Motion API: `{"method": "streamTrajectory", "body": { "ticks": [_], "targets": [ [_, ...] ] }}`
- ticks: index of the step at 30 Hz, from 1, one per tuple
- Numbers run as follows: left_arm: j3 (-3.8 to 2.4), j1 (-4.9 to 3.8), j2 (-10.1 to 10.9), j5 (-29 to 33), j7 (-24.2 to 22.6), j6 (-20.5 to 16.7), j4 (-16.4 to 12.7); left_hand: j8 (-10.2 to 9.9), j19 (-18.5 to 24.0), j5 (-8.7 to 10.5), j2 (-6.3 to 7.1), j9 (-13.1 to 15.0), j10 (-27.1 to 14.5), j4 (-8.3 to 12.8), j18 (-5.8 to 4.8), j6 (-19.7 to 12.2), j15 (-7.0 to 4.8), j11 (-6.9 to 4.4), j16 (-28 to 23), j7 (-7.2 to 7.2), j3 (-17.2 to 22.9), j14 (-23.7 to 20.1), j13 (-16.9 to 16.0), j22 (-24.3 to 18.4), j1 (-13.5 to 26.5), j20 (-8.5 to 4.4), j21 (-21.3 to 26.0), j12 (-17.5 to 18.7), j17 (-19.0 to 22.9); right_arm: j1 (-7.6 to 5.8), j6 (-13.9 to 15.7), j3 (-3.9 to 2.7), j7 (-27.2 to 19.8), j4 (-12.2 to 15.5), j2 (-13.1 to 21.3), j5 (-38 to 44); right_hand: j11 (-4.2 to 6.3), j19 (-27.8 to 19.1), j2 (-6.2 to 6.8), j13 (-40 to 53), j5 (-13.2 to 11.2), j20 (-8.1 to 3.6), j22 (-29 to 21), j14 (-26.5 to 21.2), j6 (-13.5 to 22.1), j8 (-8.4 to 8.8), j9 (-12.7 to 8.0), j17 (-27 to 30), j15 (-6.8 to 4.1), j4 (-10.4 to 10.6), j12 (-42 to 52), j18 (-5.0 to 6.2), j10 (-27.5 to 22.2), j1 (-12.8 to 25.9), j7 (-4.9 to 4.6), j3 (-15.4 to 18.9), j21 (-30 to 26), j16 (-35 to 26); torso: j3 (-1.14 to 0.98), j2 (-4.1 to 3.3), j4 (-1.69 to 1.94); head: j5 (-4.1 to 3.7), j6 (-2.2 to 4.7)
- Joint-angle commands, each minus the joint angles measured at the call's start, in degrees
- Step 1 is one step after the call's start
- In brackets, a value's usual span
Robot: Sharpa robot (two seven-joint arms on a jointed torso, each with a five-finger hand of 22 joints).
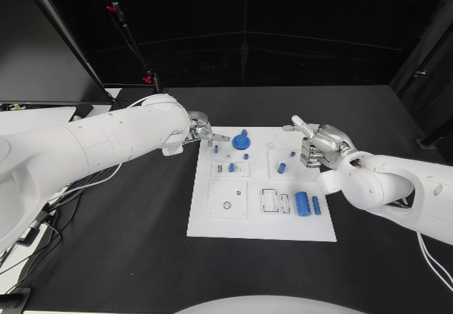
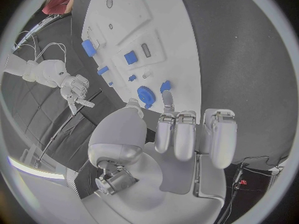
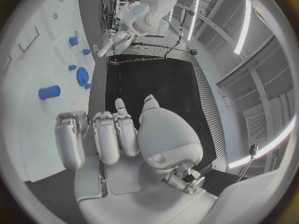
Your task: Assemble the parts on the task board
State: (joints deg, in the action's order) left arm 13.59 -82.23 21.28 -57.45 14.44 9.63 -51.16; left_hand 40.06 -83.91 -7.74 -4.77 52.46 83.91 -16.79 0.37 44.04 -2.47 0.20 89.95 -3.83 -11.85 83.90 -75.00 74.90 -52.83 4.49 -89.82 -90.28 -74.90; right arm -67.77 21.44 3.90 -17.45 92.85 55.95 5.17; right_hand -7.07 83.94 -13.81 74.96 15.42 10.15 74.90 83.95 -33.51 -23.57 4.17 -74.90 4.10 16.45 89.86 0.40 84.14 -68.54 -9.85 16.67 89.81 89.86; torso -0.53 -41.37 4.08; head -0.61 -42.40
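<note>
- White task board (image 1: 213,226) lies flat at the centre of the black table (image 1: 141,261), long side running away from the robot.
- Blue gear (image 1: 241,141) sits near the far edge of the board; a small blue piece (image 1: 245,132) sits just beyond it.
- Small blue pegs (image 1: 231,167) stand in the middle band of the board, near a square recessed plate (image 1: 228,199).
- Large blue cylinder (image 1: 302,203) lies on the near right part of the board, with a thinner blue bar (image 1: 316,205) just beside it.
- Short blue cylinder (image 1: 281,168) lies on the right half, further from the robot.
- Left hand (image 1: 200,130) hovers at the far left corner of the board, fingers apart, grasping nothing. The left wrist view shows one finger (image 2: 187,134) extended beside the gear (image 2: 146,94), the others curled.
- Right hand (image 1: 323,145) hovers over the far right edge of the board, fingers loosely extended, grasping nothing; the right wrist view shows the fingers (image 3: 106,137) free of contact.
</note>
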Motion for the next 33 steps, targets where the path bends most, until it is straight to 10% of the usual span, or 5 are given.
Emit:
{"method": "streamTrajectory", "body": {
  "ticks": [1, 33],
  "targets": [
    [-0.04, -0.02, -0.52, -2.7, -0.64, 1.98, 0.68, -0.39, -6.09, 0.2, 0.03, -0.05, 6.09, 0.0, -0.37, 0.51, -0.13, 0.28, 0.05, -0.01, -0.21, 6.1, -15.0, 15.1, 0.67, -0.29, -0.18, 0.28, -15.1, -0.08, -0.25, -0.02, -0.18, 0.06, -0.06, 0.0, -0.15, 6.06, -0.63, 15.04, 0.16, 0.29, 15.1, 6.05, 0.43, -0.21, 0.09, -15.1, 0.03, 0.12, 0.14, -0.4, 5.86, -0.06, -1.53, 0.11, 0.19, 0.14, -0.04, -0.01, 0.06, -0.19, -0.16],
    [-0.06, 0.91, -3.59, -3.33, -0.6, 5.69, 6.3, -2.64, -6.09, -0.65, -2.4, -1.13, 6.09, -0.01, -0.37, 1.89, -0.12, 0.28, 0.05, 0.01, -1.17, 6.1, -15.0, 15.1, -1.81, -0.27, -0.18, 0.28, -15.1, -0.08, -0.24, -0.02, -0.02, -0.01, -0.52, 0.0, -0.16, 6.06, -0.64, 15.04, 0.21, 0.29, 15.1, 6.05, 0.48, -0.25, 0.09, -15.1, 0.03, 0.11, 0.14, -0.4, 5.86, -0.1, -1.53, 0.11, 0.19, 0.14, 0.0, 0.03, 0.01, -0.48, -1.0]
  ]
}}
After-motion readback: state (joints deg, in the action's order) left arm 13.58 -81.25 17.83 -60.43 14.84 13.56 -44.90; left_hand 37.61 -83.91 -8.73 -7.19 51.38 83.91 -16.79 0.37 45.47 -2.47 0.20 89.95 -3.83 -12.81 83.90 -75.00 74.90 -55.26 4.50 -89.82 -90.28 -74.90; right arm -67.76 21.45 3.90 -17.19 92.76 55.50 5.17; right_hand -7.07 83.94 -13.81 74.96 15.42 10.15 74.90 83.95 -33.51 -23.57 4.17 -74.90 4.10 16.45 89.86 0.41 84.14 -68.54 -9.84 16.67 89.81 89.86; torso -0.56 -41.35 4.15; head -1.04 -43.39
